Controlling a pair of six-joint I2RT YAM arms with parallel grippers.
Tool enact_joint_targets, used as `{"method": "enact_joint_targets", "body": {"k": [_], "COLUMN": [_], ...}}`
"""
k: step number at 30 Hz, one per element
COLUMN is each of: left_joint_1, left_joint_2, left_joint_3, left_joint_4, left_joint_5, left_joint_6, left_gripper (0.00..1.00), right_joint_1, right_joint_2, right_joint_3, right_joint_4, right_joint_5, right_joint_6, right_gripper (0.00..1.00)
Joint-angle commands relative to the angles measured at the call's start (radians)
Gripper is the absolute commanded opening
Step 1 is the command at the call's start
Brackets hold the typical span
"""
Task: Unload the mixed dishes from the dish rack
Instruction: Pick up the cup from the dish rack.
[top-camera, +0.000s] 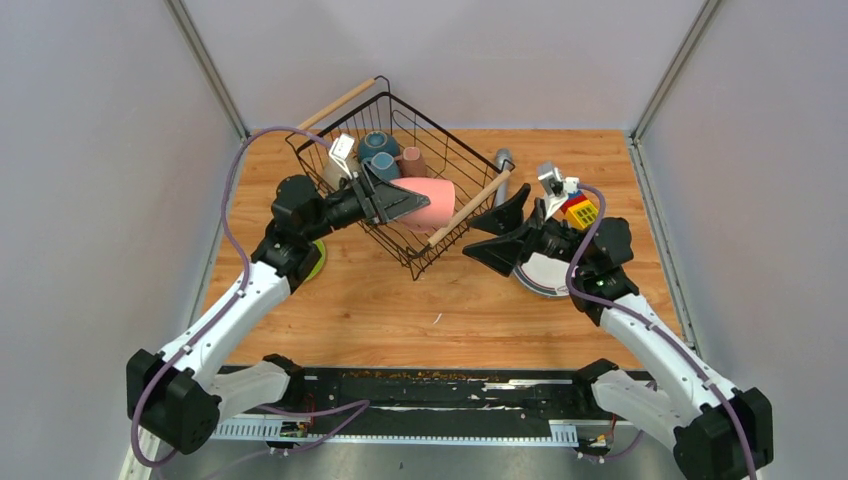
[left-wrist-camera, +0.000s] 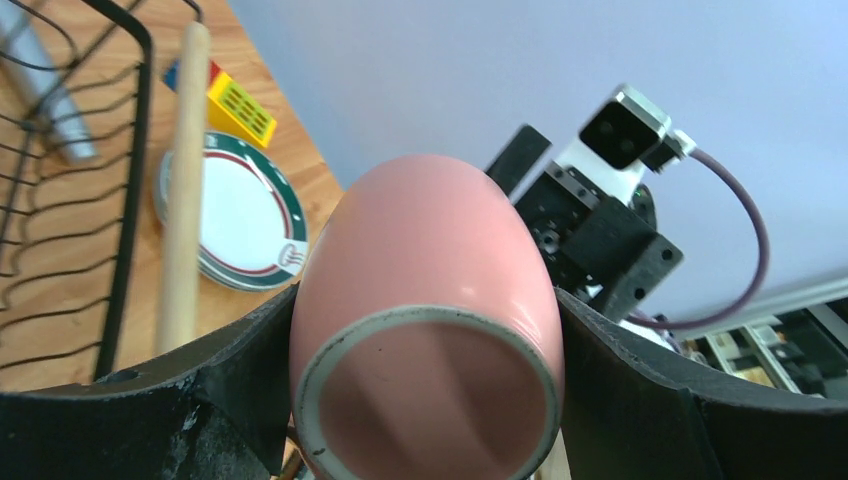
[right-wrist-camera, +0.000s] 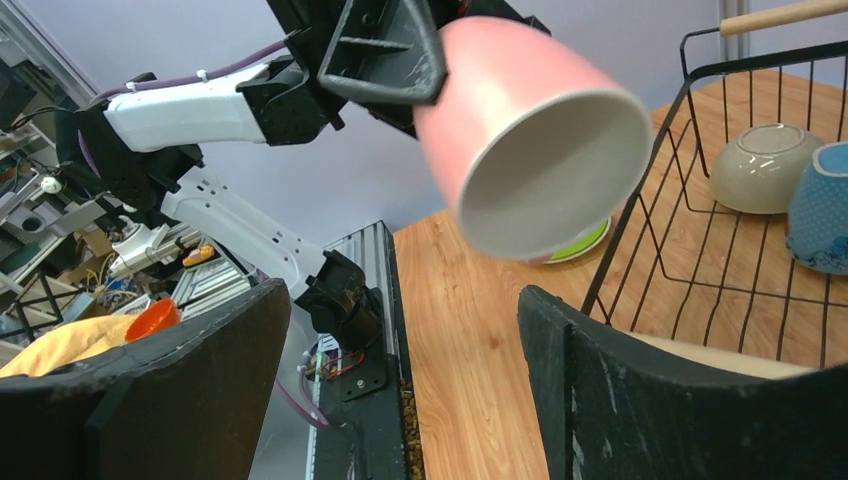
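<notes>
Left end effector (top-camera: 400, 203) is clamped on the pink mug (top-camera: 432, 203), held sideways in the air over the dish rack (top-camera: 341, 104) edge. Right end effector (top-camera: 497, 235) is wide open and empty, facing the mug's mouth. Lift clear of the handle rod, then lower onto bare bench (top-camera: 400, 310).

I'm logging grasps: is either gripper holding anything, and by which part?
The left gripper holds the pink mug by its sides near the base. The right gripper is open and holds nothing.

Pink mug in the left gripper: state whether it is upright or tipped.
Tipped. The pink mug lies sideways in the left gripper, its open mouth facing the right wrist camera.
</notes>
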Motion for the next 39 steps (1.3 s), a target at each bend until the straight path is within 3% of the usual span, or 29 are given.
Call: {"method": "enact_joint_targets", "body": {"k": [1,5,10,14,18,19,24,31,39], "left_joint_1": [-0.056,-0.109,-0.138,-0.144,-0.145,-0.145,-0.144,-0.145,-0.144], "left_joint_2": [-0.059,-0.059,-0.056,-0.058,-0.063,-0.065,-0.091,-0.191,-0.313], "left_joint_3": [-0.027,-0.070,-0.095,-0.115,-0.129,-0.133,-0.157,-0.187,-0.064], "left_joint_4": [0.221,0.269,0.328,0.364,0.387,0.389,0.365,0.140,-0.385], "left_joint_5": [-0.040,-0.053,-0.074,-0.084,-0.086,-0.086,-0.092,-0.154,-0.307], "left_joint_6": [-0.107,-0.136,-0.160,-0.180,-0.189,-0.187,-0.145,0.002,0.382], "left_gripper": [0.38,0.39,0.39,0.39,0.41,0.42,0.53,0.98,1.00], "right_joint_1": [0.043,0.082,0.124,0.147,0.150,0.150,0.152,0.151,0.151], "right_joint_2": [0.055,0.115,0.174,0.193,0.188,0.183,0.148,0.029,-0.118], "right_joint_3": [0.068,0.099,0.108,0.105,0.102,0.101,0.103,0.093,0.158], "right_joint_4": [0.153,0.200,0.274,0.303,0.299,0.293,0.222,0.022,-0.436], "right_joint_5": [-0.012,-0.013,-0.026,-0.027,-0.022,-0.022,-0.025,-0.019,0.091], "right_joint_6": [-0.030,-0.028,-0.002,0.009,0.012,0.011,-0.010,-0.075,-0.219], "right_gripper": [0.83,0.77,0.58,0.34,0.03,0.00,0.00,0.00,0.00]}}
